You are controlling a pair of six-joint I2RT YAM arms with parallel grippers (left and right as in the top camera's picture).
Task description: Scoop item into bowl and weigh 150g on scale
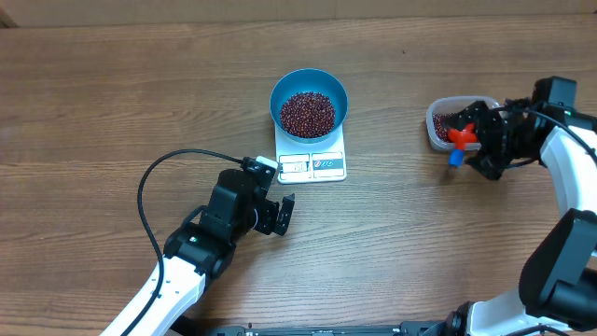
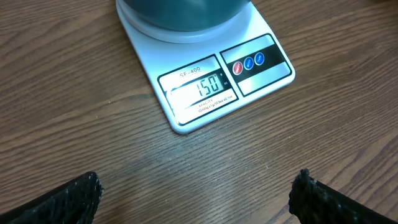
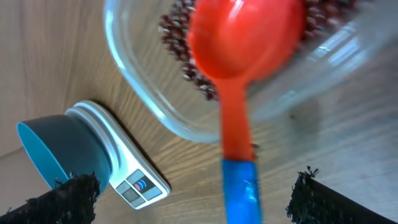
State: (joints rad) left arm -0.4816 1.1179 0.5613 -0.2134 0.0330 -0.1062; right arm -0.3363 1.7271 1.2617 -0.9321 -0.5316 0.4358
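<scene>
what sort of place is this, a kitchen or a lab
Probably a robot lab bench, not a kitchen: a left arm and right arm work over a wood table, with a scale and bowl of beans staged.

one bowl point(image 1: 280, 90), one scale point(image 1: 312, 167), one tub point(image 1: 435, 132), one scoop point(image 1: 459, 137), two tools point(image 1: 280, 216) point(image 1: 478, 142), many beans point(image 1: 308, 113).

- A clear tub point(image 3: 140, 106) fills the top of the view, with red-brown beans point(image 3: 177, 37) lying inside it.
- A red scoop point(image 3: 242, 43), blurred, has its cup over the inside of the tub. Its handle crosses the tub's near rim and ends in a blue tip below the tub.
- Down and left of the tub stands a white scale point(image 3: 134, 180) with a blue bowl point(image 3: 56, 155) on it.
- Below the tub, the right gripper point(image 3: 189, 193) has its fingers point(image 3: 68, 199) spread wide on either side of the handle, neither touching it.
- The tub and scale rest on a wooden table point(image 3: 50, 56).
</scene>
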